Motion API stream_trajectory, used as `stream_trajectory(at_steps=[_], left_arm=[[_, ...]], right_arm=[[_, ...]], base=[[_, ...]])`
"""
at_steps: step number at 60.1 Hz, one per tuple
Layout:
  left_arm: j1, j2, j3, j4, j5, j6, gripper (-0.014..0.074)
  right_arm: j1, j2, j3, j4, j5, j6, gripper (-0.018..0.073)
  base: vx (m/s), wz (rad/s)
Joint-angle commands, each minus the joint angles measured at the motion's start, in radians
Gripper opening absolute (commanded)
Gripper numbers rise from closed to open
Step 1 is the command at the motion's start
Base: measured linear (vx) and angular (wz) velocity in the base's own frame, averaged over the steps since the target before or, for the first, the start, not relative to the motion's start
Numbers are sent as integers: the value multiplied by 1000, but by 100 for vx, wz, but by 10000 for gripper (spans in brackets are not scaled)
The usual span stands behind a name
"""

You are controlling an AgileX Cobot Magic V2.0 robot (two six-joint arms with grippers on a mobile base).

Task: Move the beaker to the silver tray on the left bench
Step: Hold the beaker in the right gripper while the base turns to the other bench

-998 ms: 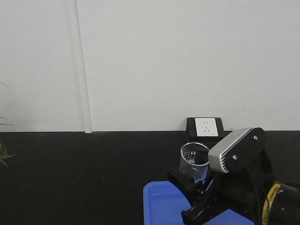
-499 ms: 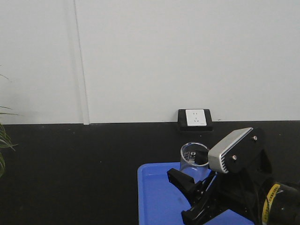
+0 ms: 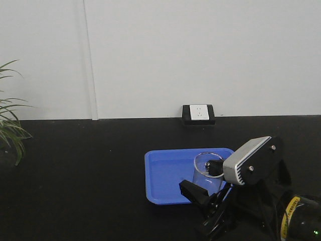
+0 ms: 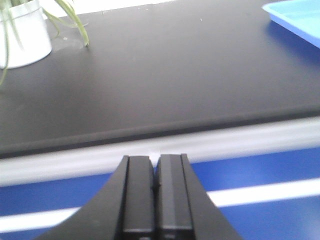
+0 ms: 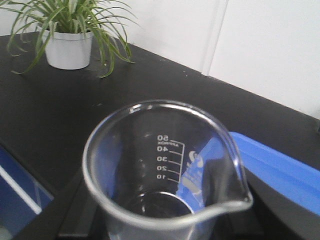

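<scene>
Right wrist view is filled by the beaker [image 5: 165,170]. It stands straight up, its long side up and down and its mouth at the top. Its pouring lip points to 4 o'clock. The numbers 10 to 50 show on its far wall.

In the front view the right gripper [image 3: 205,187] has its black fingers [image 3: 193,192] closed on the beaker's sides. It holds the beaker in front of the blue tray [image 3: 168,175], near the tray's 4 o'clock corner. The beaker's bottom touches nothing. The right arm comes in from 5 o'clock and reaches toward 10 o'clock.

The tray lies on the black bench [image 3: 90,175]. A plant [image 3: 10,128] is at 9 o'clock of the tray, and a wall socket [image 3: 199,114] is at 12 o'clock.

The left gripper [image 4: 155,192] is squeezed tight with nothing in it. It points over the bench edge, and a white pot [image 4: 25,35] sits at 11 o'clock.
</scene>
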Motion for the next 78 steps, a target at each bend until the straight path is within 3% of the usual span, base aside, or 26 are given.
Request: stream_trajectory(at_steps=[1, 51, 78], left_arm=[[-5, -7, 20, -3, -75, -1, 1], [-5, -7, 20, -3, -75, -1, 1], [-5, -7, 20, -3, -75, -1, 1]], right_arm=[[2, -27, -33, 11, -45, 3, 99], [2, -27, -33, 11, -46, 3, 99], [2, -27, -33, 11, -46, 3, 99]], base=[[-35, -1], [-35, 4], [-21, 50]])
